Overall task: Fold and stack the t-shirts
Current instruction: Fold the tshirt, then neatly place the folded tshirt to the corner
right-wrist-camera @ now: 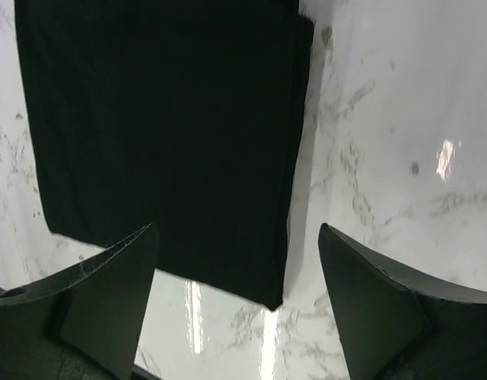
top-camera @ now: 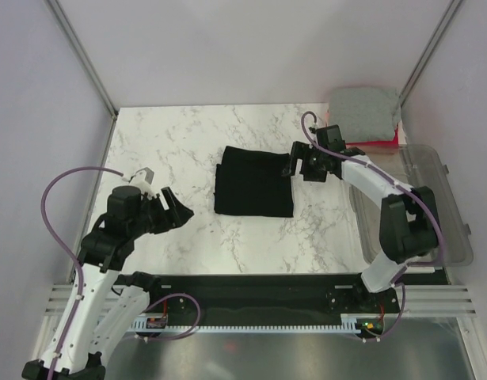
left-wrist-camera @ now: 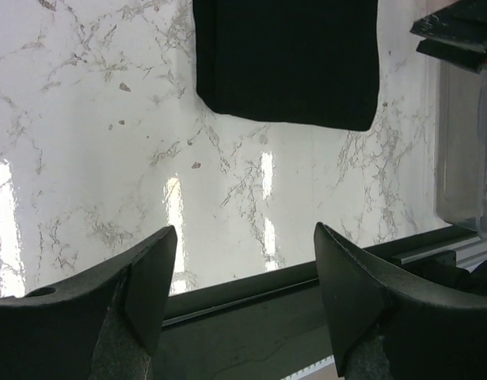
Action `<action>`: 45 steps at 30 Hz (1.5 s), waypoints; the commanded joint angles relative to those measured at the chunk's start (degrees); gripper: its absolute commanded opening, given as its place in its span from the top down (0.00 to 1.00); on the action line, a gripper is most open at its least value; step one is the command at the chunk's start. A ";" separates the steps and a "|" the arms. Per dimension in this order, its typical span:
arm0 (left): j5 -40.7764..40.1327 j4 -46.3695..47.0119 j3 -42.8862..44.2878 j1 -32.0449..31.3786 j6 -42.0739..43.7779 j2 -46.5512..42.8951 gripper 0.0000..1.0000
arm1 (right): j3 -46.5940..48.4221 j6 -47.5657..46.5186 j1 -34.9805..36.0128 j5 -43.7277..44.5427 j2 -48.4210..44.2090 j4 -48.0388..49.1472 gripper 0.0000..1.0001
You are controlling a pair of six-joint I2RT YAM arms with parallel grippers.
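1. As viewed from overhead, found the black t-shirt (top-camera: 253,190) folded into a flat rectangle mid-tabletop (top-camera: 172,142), gripped by neither arm. Noted the left jaws spread apart and empty, hovering well to the shirt's left. Noted the right jaws likewise apart, just beside its right edge toward the far corner. Spotted the grey t-shirt (top-camera: 363,113) as a folded square atop the red-pink t-shirt (top-camera: 382,142) at the far right corner, near the clear plastic bin (top-camera: 457,237).
2. Through the left wrist camera, confirmed the left jaws wide apart with nothing between, over bare marble by the near edge. Saw the black t-shirt (left-wrist-camera: 287,59) lying well ahead, untouched.
3. Through the right wrist camera, saw the right jaws open above the black t-shirt (right-wrist-camera: 164,127), straddling its edge, apparently without contact.
4. Judged the black shirt's folding done or nearly so. Counted two shirts already stacked. Reckoned only the carrying of the black one onto that pile outstanding.
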 commanded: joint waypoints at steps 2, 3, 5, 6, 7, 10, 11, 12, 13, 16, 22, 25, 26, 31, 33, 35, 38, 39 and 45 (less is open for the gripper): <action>-2.91 -2.65 0.46 0.00 2.11 -3.93 0.23 | 8.75 -1.23 -0.85 -0.62 10.60 6.08 0.11; -3.97 -2.92 0.46 0.00 1.24 -4.38 0.23 | 9.82 -1.32 -0.93 -0.70 12.12 6.43 0.11; -3.81 -3.01 0.11 0.00 1.14 -4.82 0.23 | 12.98 -1.67 -0.85 -0.79 16.41 6.87 0.11; -3.37 -3.01 0.02 0.09 1.40 -4.74 0.24 | 13.78 -1.76 -0.85 -0.79 17.83 7.31 0.11; -3.10 -2.92 0.11 0.00 1.49 -4.56 0.24 | 14.22 -1.85 -0.85 -1.05 18.97 7.75 0.12; -3.27 -2.75 -0.15 0.00 1.23 -4.30 0.24 | 15.46 -1.58 -0.94 -1.76 23.37 10.65 0.14; -3.19 -2.57 -0.24 0.00 1.14 -4.30 0.24 | 15.81 -1.67 -1.02 -1.93 25.29 11.79 0.15; -3.19 -2.48 -0.33 0.00 1.23 -4.04 0.24 | 15.98 -1.85 -1.11 -1.93 26.18 12.06 0.16; -3.01 -2.48 -0.33 0.00 1.23 -4.12 0.25 | 16.07 -2.37 -1.20 -1.76 26.98 12.23 0.20; -2.75 -2.48 -0.33 0.00 1.32 -4.91 0.25 | 15.29 -1.59 -1.99 -3.68 29.88 14.34 0.30; -2.75 -2.13 -0.51 0.00 1.23 -7.02 0.25 | 8.45 2.36 -2.25 -12.89 32.26 25.04 0.67; -3.27 -2.04 -0.42 0.09 1.06 -6.85 0.25 | 6.15 3.51 -2.17 -18.52 32.43 29.01 0.91; -3.19 -2.22 -0.50 0.09 1.06 -6.67 0.25 | 4.75 4.04 -2.25 -20.37 32.69 32.16 0.97; -3.54 -2.04 -0.51 0.09 0.97 -7.37 0.26 | 2.80 8.61 -2.78 -26.99 30.08 38.43 1.00; -3.89 -2.04 0.02 0.09 0.88 -7.38 0.26 | 5.34 5.12 -2.87 -24.18 28.40 31.60 1.00; -4.15 -1.61 0.55 0.09 1.05 -7.20 0.26 | 8.49 2.12 -2.87 -20.86 25.33 24.06 1.00; -4.24 1.20 0.03 0.09 1.84 -7.20 0.25 | 12.80 -3.59 -2.96 -15.32 20.84 14.74 1.00; -4.41 1.99 -0.41 0.09 1.76 -7.20 0.25 | 13.95 -5.00 -3.04 -11.90 19.87 12.87 1.00; -7.39 2.53 -1.47 0.09 0.71 -8.43 0.26 | 23.88 -14.14 -3.22 4.79 16.26 -0.32 1.00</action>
